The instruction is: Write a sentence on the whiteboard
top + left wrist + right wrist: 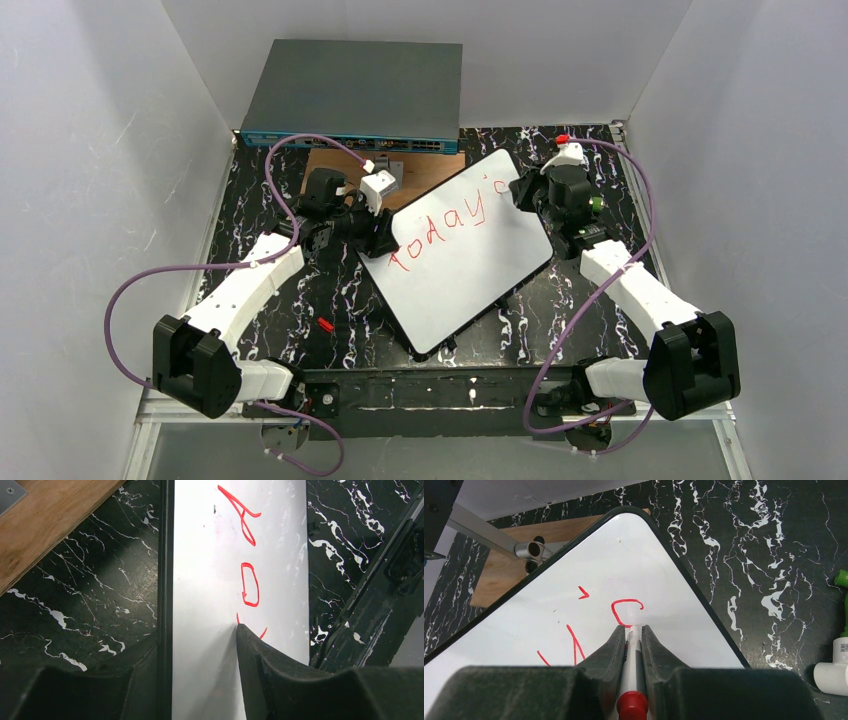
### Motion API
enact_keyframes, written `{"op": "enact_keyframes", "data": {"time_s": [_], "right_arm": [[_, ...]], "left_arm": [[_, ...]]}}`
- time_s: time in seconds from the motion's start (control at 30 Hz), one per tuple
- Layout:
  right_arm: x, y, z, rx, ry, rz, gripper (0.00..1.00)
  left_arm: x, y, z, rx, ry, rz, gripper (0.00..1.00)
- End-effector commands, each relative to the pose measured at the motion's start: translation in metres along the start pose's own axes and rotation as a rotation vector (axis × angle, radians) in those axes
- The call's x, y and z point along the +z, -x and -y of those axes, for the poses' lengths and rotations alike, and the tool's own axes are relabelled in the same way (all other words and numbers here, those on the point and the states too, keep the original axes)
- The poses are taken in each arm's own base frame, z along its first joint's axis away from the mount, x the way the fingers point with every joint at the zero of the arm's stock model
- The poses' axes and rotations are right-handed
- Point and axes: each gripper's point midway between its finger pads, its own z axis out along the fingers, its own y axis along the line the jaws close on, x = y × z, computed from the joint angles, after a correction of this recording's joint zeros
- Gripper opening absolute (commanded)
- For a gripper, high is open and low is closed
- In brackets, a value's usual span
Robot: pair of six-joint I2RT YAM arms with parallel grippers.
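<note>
Clamped in the right gripper (634, 630), a white marker with red end-cap (630, 665) is pressed onto the large white black-edged whiteboard (634, 575) directly ahead, whose edge is pinched by the left gripper (197, 637). Red lettering (445, 228) "Today'" is written, the next letter half-formed; the remaining sentence is judged outstanding.

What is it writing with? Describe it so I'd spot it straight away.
Find the big whiteboard propped askew above the black marbled table. At its far right corner, the right hand pinches a slim white marker with a red end, pointing at the last red letter. Nothing else there is pen-shaped.
</note>
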Motion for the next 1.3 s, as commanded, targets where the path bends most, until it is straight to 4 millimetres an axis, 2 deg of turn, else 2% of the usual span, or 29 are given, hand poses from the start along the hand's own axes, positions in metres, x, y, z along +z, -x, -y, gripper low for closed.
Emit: {"op": "enact_keyframes", "data": {"time_s": [0.0, 0.3, 0.97, 1.27], "right_arm": [[-0.004, -0.004, 0.008, -0.028, -0.035, -0.006, 0.01], [-0.002, 0.004, 0.015, -0.031, -0.058, 0.006, 0.01], [-0.010, -0.019, 0.020, -0.024, -0.050, -0.055, 0.01], [-0.013, -0.028, 0.013, 0.015, -0.011, -0.087, 0.01]], "left_arm": [[0.002, -0.011, 0.019, 0.120, -0.084, -0.049, 0.00], [0.001, -0.011, 0.019, 0.120, -0.085, -0.049, 0.00], [-0.001, -0.008, 0.020, 0.124, -0.086, -0.042, 0.00], [-0.001, -0.008, 0.021, 0.126, -0.085, -0.040, 0.00]]}}
